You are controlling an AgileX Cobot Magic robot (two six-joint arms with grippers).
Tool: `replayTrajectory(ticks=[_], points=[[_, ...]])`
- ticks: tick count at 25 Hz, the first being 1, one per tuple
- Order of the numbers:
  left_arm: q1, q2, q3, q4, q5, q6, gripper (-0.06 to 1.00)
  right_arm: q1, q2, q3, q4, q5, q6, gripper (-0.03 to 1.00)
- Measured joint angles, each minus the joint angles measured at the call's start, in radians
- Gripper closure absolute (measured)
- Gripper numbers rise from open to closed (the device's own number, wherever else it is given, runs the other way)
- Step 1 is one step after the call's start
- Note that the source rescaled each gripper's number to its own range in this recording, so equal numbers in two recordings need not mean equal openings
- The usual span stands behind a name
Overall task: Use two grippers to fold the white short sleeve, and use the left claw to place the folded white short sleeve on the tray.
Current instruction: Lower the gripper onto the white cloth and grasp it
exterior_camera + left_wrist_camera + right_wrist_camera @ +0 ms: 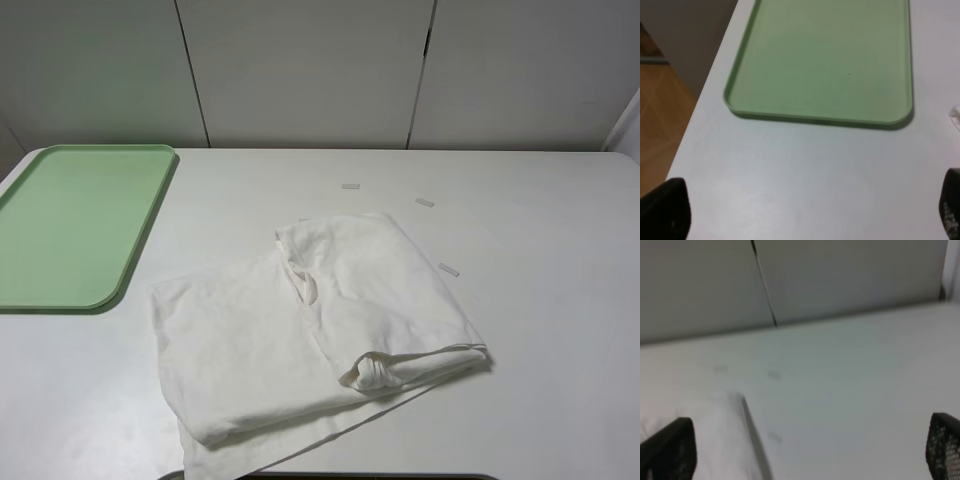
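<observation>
The T-shirt [300, 330] is showing plain white, the tray [75, 225] plain pale green, and the desk [540, 300] white. The fingers [665, 210] of the left gripper [807, 210] and right gripper [805, 447] are showing black, the right's finely dotted.

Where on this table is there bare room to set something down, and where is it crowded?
Bare: the green tray; the table strip between tray and white T-shirt; the table area right of the T-shirt; the band along the back wall. Crowded: centre front, where the T-shirt lies, with three tape strips behind and beside it.

Wrinkled soft cotton shirt [300, 330]; smooth matt plastic tray [70, 225].
</observation>
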Motion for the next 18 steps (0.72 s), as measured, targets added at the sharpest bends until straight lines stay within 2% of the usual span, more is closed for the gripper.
replayTrajectory(ticks=[1,4,10,14,15,18], points=[[0.000,0.000,0.000,0.000,0.000,0.000,-0.06,0.000,-0.021,0.000,0.001,-0.045,0.000,-0.03],[0.000,0.000,0.000,0.000,0.000,0.000,-0.06,0.000,-0.085,0.000,-0.002,-0.080,0.000,-0.03],[0.000,0.000,0.000,0.000,0.000,0.000,-0.06,0.000,-0.151,0.000,-0.069,-0.074,-0.013,-0.03],[0.000,0.000,0.000,0.000,0.000,0.000,-0.06,0.023,-0.151,0.000,-0.095,-0.045,-0.044,-0.03],[0.000,0.000,0.000,0.000,0.000,0.000,-0.06,0.033,-0.151,0.003,-0.100,0.004,-0.049,-0.03],[0.000,0.000,0.000,0.000,0.000,0.000,-0.06,0.033,-0.151,0.035,-0.110,0.044,-0.050,-0.03]])
